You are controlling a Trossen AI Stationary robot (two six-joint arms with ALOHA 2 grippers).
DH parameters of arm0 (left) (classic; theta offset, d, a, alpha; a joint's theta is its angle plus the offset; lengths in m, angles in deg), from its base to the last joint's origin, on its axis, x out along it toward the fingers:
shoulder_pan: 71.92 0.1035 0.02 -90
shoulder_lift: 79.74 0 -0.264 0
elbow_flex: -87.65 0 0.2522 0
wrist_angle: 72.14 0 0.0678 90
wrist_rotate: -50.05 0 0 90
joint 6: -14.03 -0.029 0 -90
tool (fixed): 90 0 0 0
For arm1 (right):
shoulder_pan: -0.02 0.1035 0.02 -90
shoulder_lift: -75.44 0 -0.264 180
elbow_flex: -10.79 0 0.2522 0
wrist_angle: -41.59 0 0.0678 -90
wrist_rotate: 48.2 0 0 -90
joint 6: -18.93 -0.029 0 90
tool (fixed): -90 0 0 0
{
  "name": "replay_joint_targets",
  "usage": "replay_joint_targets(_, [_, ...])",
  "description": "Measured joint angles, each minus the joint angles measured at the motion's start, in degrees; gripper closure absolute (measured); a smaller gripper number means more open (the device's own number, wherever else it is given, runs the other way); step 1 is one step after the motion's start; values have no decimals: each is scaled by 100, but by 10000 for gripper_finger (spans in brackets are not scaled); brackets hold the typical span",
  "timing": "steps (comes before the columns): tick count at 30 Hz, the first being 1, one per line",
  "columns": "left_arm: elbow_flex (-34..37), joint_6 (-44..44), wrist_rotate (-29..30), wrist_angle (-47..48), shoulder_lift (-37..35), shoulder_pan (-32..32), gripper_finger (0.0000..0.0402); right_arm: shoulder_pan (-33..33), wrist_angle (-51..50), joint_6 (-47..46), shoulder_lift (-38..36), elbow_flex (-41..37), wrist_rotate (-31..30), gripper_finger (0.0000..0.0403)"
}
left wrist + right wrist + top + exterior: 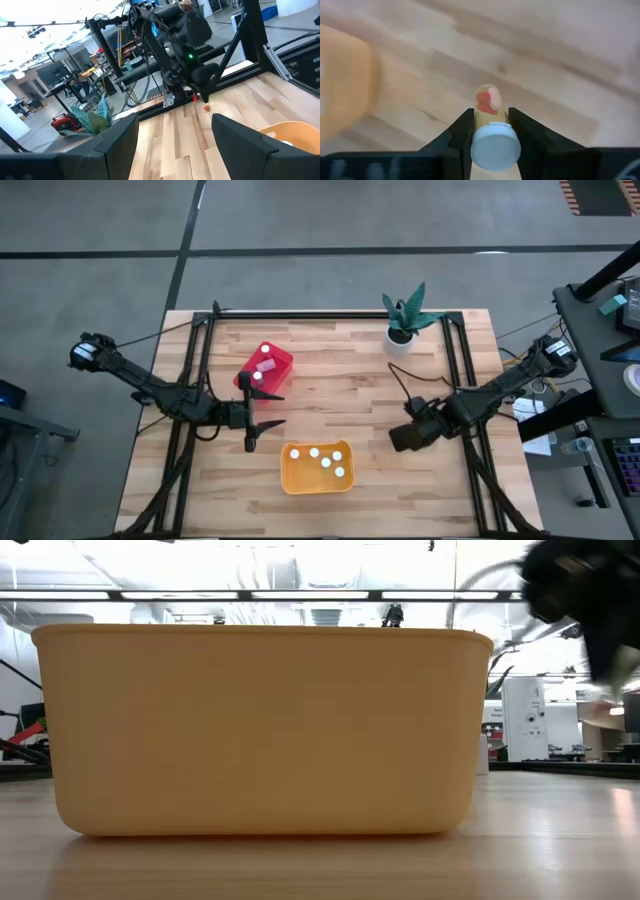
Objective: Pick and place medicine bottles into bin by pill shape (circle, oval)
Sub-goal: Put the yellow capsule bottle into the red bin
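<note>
Right gripper (490, 131): clenched on a medicine bottle (492, 132), white cap toward the wrist, pills visible through the body; low at four o'clock on the table (340, 405).
Why held so: likely ready to carry to a tub.
Left gripper (262, 408): jaws spread, empty, waiting at nine o'clock beside the red bin (266, 368).
Yellow bin (316, 468): six o'clock, holding bottles.
Room: bare wood between bottle and yellow rim; plant pot (400, 340) well clear at one o'clock.

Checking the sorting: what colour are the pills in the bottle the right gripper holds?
Reddish-pink, clearest in the right wrist view of the bottle.
</note>
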Motion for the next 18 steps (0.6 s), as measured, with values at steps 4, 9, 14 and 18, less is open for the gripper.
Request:
replay_joint_targets(4, [0,147,-2,0,0,56,166,-415,40,856,0,503,-476,301])
replay_joint_targets(9, [0,475,-4,5,0,271,166,-855,389,2079,81,1062,-996,301])
replay_joint_targets(14, [2,846,-26,220,0,579,166,-1166,469,3195,611,1700,-1179,301])
replay_joint_targets(18, [4,1125,-115,498,0,805,166,-1354,512,4070,1252,2272,-1181,301])
